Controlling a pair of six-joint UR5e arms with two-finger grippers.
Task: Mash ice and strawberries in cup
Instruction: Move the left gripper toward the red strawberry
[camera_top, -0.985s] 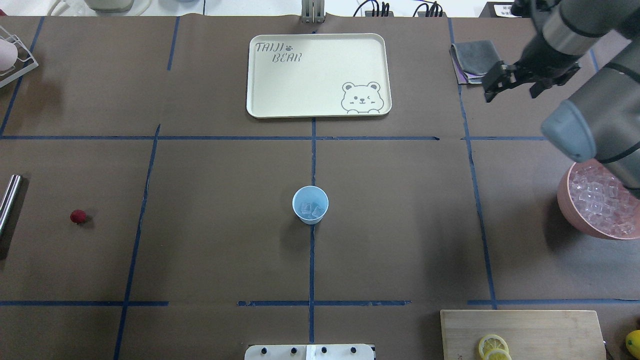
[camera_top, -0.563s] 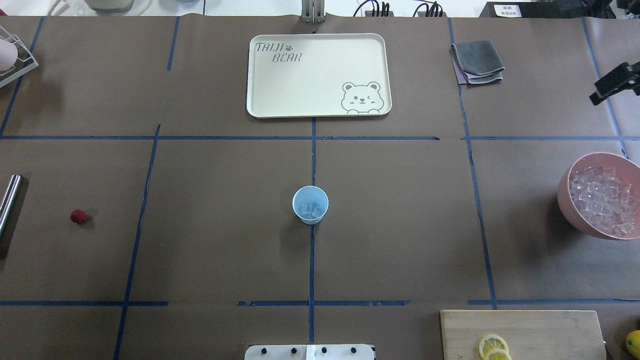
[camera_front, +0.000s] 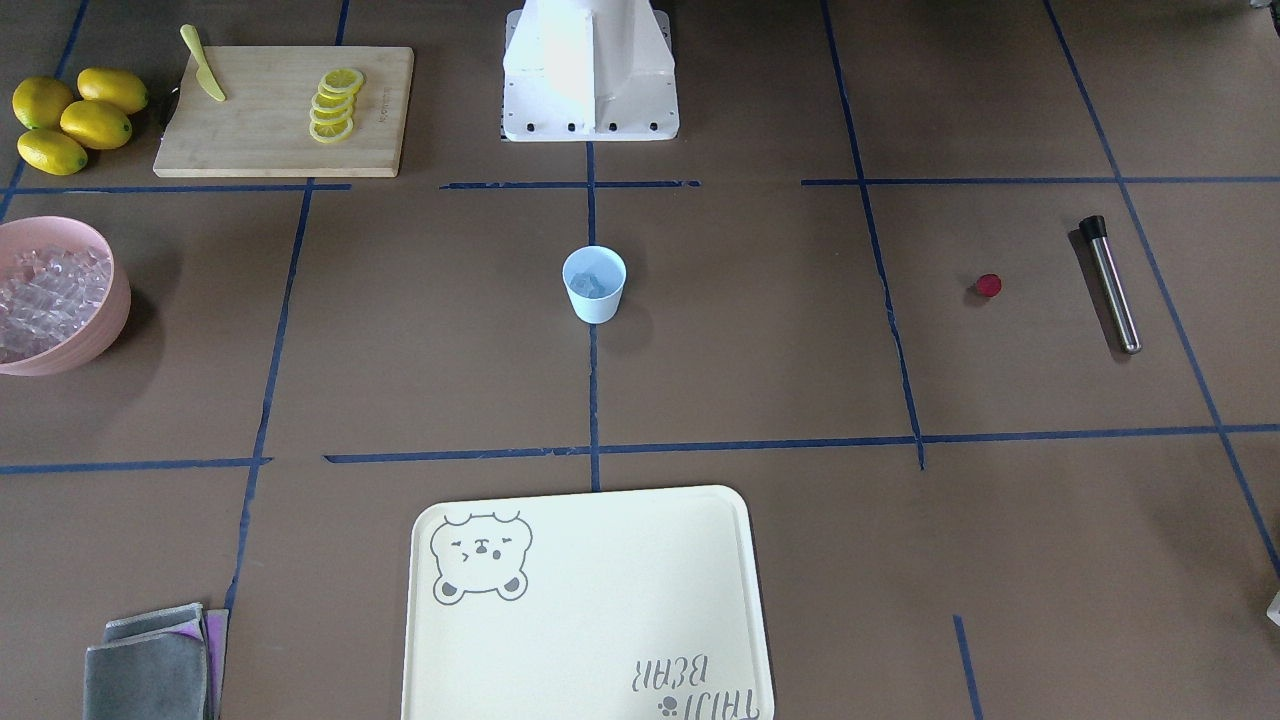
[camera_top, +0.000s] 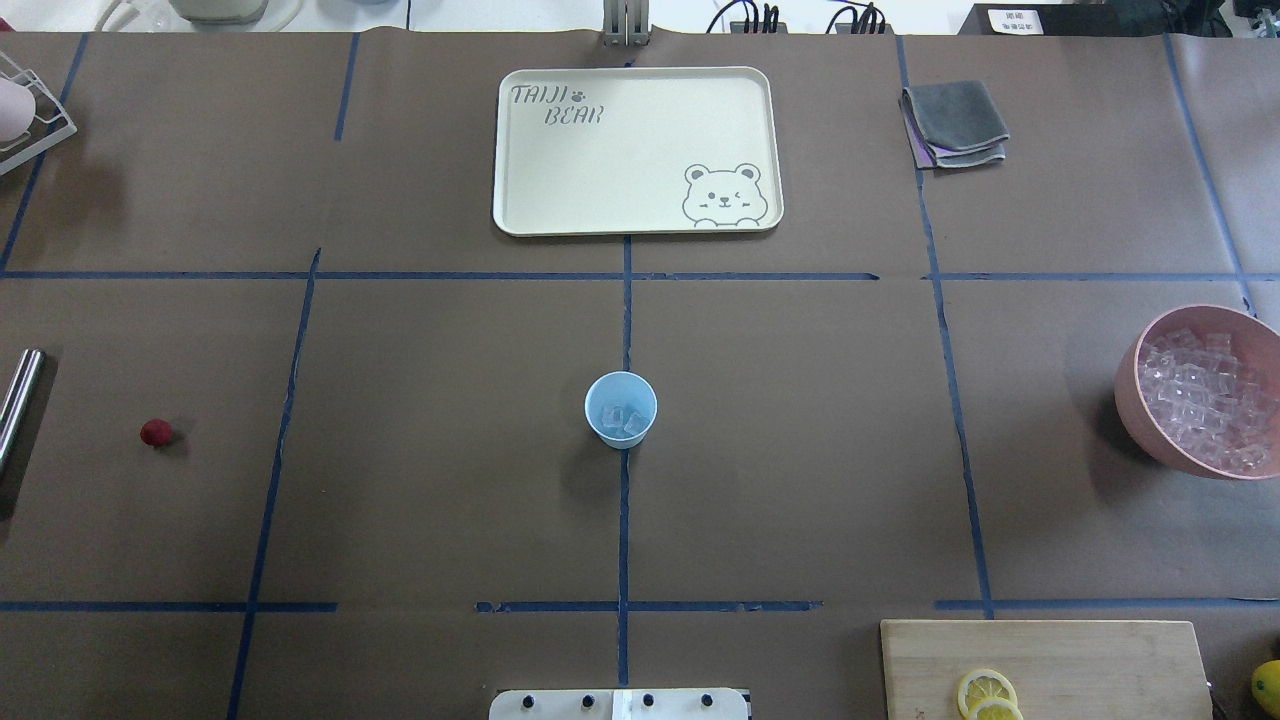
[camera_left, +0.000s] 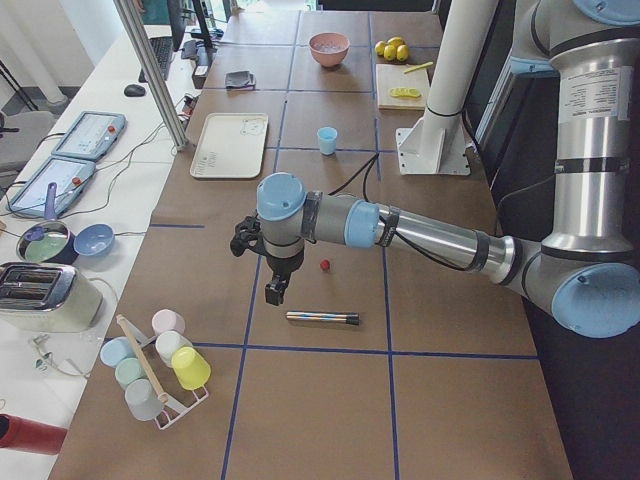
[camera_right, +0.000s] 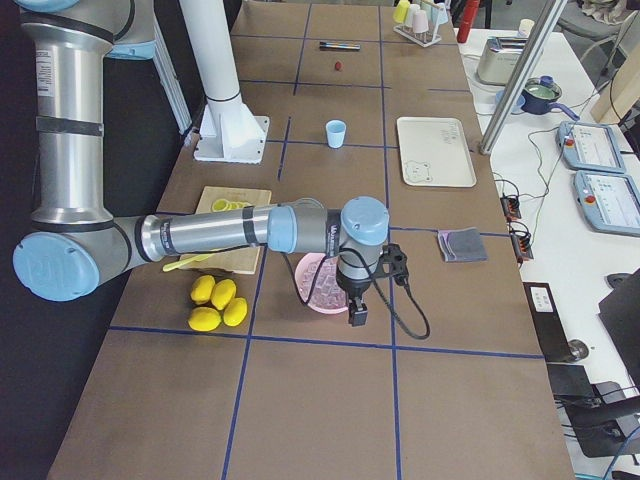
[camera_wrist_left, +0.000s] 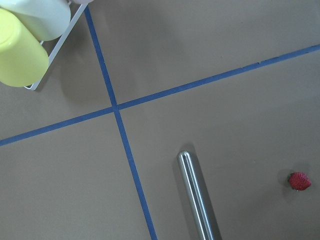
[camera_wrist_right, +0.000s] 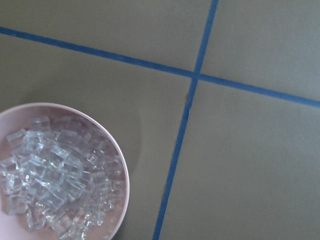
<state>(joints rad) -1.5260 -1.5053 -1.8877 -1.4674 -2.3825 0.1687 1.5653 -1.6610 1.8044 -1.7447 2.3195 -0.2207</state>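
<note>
Blue cup sits mid-table w/ ice inside. Little red strawberry lies far off, near L gripper. R gripper hangs by pink bowl. Can't tell if either's open.

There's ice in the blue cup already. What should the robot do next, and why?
Probably move the left gripper over and down to the strawberry. The cup already holds ice, but the strawberry lies on the table, far from the cup, and that gripper hangs close by it.
</note>
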